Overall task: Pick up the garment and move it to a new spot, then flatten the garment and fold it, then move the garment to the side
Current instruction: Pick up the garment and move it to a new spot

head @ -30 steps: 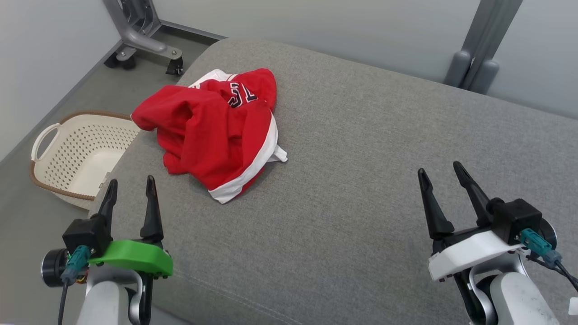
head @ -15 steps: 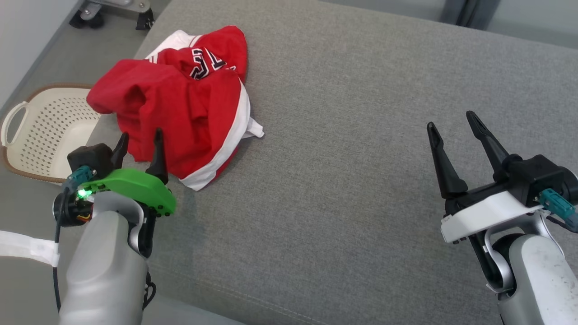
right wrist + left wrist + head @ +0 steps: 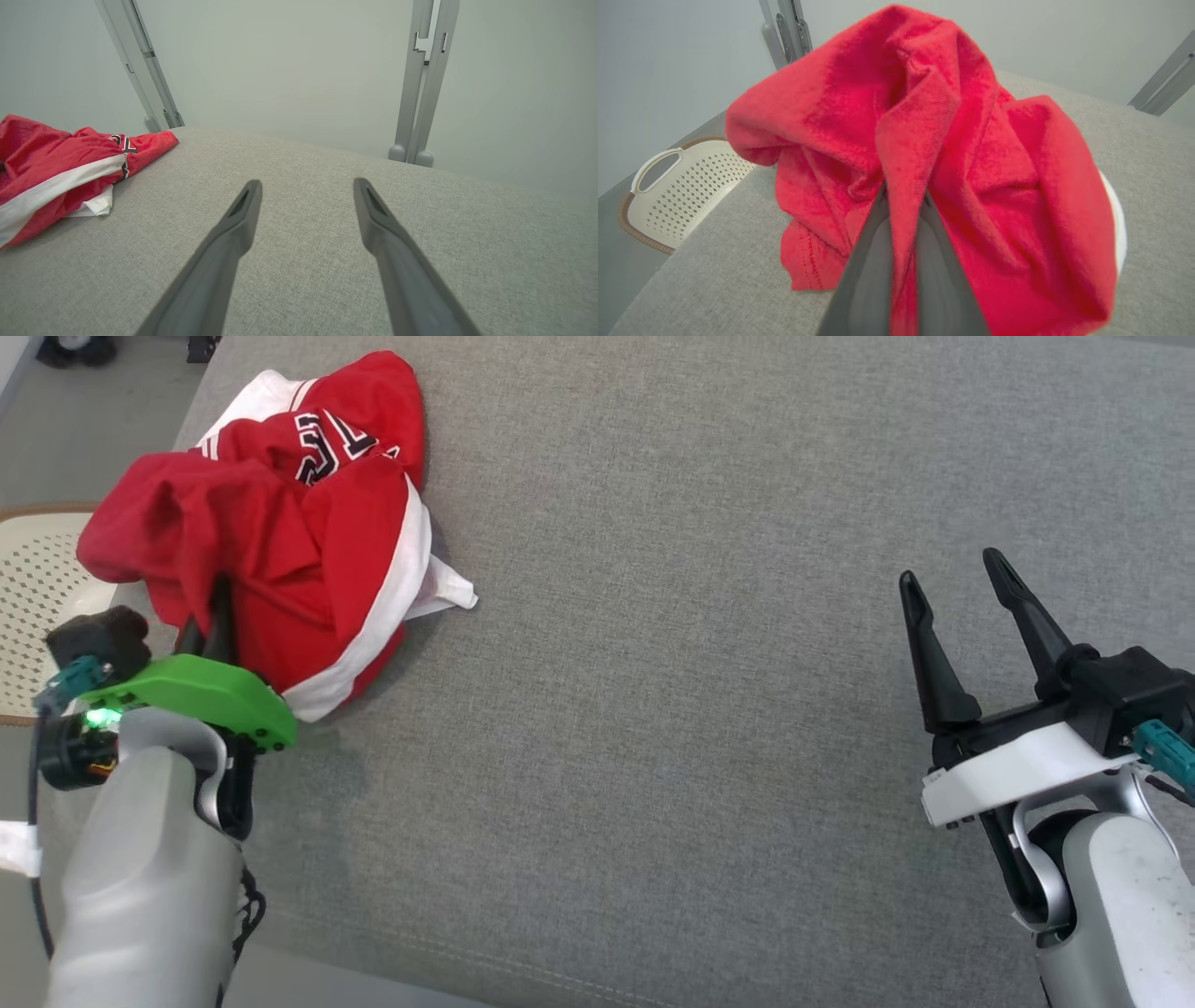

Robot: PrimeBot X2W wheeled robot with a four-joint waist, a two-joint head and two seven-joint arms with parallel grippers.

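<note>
Red garment [image 3: 308, 551] sits bunched at the upper left of the head view, on the grey bench [image 3: 700, 709]. A second ago your left end effector [image 3: 213, 621] was wide open and short of it; now it's clamped on a fold at the near edge, so the lift looks ready. Your right end effector [image 3: 952, 569] stays spread wide at the lower right, holding nothing.

- The left gripper [image 3: 213, 616] has been brought forward, from well short of the red garment [image 3: 308, 532] to its near edge.
- Its fingers [image 3: 873, 261], spread apart a second ago, have been closed on a raised red fold.
- The head camera has been moved, so the whole scene is shifted up and left in that view.
</note>
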